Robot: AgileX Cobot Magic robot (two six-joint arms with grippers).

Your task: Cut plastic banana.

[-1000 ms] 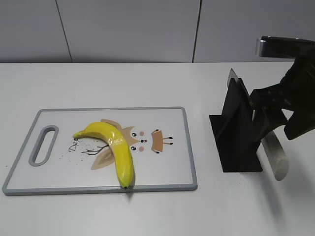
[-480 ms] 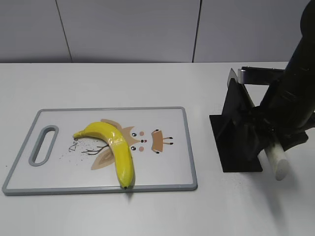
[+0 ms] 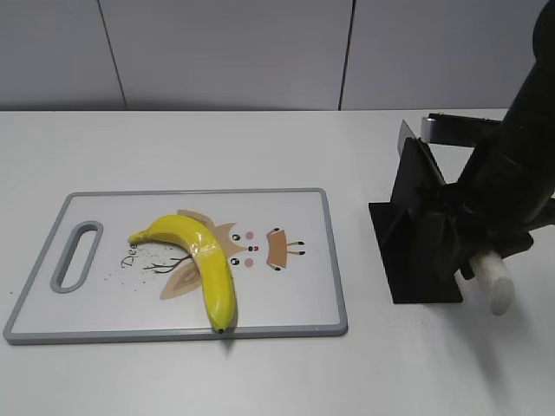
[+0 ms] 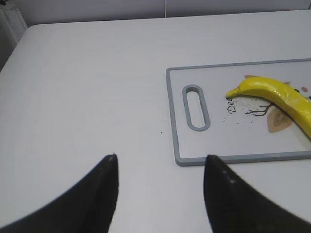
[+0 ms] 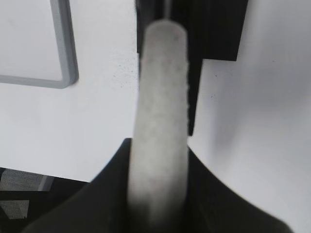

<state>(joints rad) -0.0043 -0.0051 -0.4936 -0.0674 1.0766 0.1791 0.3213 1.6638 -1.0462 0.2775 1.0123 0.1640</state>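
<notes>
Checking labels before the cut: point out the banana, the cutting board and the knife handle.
plastic banana [image 3: 204, 251], exterior view, on the bend at its middle.
cutting board [image 3: 295, 295], exterior view, on bare white surface near the right edge.
knife handle [image 5: 160, 111], right wrist view, mid-shaft, held in the right gripper [image 5: 158, 194].

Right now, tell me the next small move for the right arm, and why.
Probably lift the knife handle up and clear of the black knife stand. The right gripper seems closed on that white handle, which sits right against the stand, while the plastic banana lies uncut on the cutting board to the left. The left gripper hangs open and empty.
</notes>
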